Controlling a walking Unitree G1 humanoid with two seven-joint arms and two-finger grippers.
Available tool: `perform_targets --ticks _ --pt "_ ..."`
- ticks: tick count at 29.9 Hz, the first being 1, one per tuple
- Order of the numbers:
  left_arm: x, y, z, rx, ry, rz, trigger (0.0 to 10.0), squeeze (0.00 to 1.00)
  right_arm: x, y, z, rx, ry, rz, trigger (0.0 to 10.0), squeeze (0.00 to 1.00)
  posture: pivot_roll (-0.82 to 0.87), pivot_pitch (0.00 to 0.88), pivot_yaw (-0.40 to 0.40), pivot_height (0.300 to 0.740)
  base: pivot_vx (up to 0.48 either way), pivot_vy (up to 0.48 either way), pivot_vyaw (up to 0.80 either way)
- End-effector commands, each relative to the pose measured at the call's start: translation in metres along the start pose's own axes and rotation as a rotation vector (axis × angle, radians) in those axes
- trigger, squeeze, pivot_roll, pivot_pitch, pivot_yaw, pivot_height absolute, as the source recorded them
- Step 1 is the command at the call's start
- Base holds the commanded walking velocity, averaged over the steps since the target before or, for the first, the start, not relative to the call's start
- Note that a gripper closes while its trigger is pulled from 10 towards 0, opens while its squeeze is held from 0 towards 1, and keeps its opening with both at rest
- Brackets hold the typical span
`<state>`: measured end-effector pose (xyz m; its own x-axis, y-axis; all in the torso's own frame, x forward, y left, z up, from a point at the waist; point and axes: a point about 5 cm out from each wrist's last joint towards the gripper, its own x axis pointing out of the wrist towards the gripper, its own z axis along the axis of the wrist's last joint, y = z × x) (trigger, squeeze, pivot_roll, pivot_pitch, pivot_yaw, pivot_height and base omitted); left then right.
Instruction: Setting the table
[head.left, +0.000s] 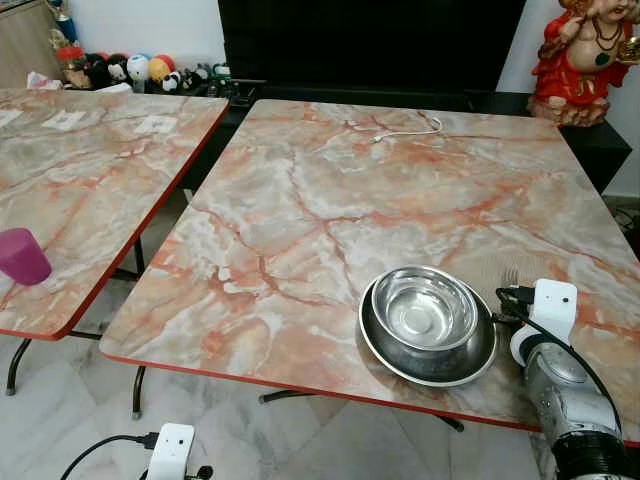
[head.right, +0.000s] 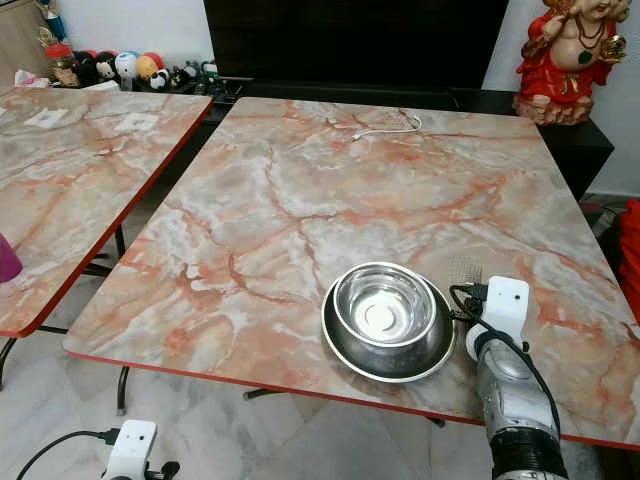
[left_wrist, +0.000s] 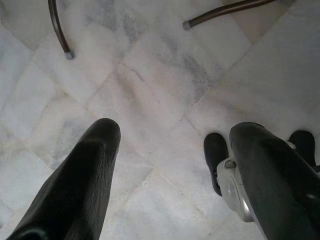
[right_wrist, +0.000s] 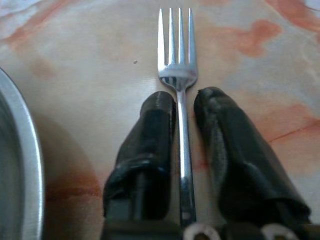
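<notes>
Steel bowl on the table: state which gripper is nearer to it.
Right. The right gripper holds the fork on the table just beside the steel bowl; the left gripper hangs open below the table edge, over the floor.

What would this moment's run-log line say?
right gripper: shut on fork | fork beside bowl on plate | left gripper: open, idle

Two marble-pattern tables: the near table (head.left: 330, 220) and the left table (head.left: 80, 180). One steel bowl (head.left: 424, 308) in one steel plate (head.left: 372, 335). One fork (right_wrist: 178, 70). One pink cup (head.left: 20, 256). One white cable (head.left: 405, 131). One red figurine (head.left: 585, 60). A row of small toys (head.left: 130, 70), too small to count. Two grippers: the right gripper (right_wrist: 185, 102) and the left gripper (left_wrist: 170, 135).
</notes>
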<state>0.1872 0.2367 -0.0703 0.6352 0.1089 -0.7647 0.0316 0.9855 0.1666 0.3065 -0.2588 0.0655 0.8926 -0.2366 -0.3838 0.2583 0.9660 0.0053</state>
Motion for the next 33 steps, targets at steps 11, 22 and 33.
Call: perform_targets --ticks 11,22,33 --pt "-0.001 0.004 -0.003 0.017 0.011 0.005 10.0 0.00 -0.001 -0.003 -0.001 0.029 -0.023 -0.026 10.0 0.00 0.05 0.045 -0.010 0.740 0.000 0.000 0.00" --pt "-0.001 0.004 -0.002 0.017 0.010 0.005 10.0 0.00 -0.002 -0.001 0.021 0.063 -0.164 -0.028 10.0 0.00 0.05 0.046 -0.010 0.740 0.000 0.000 0.00" --pt "-0.001 0.005 -0.002 0.003 0.003 0.009 10.0 0.00 -0.025 0.004 0.055 0.064 -0.515 -0.024 10.0 0.00 0.05 0.044 -0.014 0.740 0.000 0.000 0.00"
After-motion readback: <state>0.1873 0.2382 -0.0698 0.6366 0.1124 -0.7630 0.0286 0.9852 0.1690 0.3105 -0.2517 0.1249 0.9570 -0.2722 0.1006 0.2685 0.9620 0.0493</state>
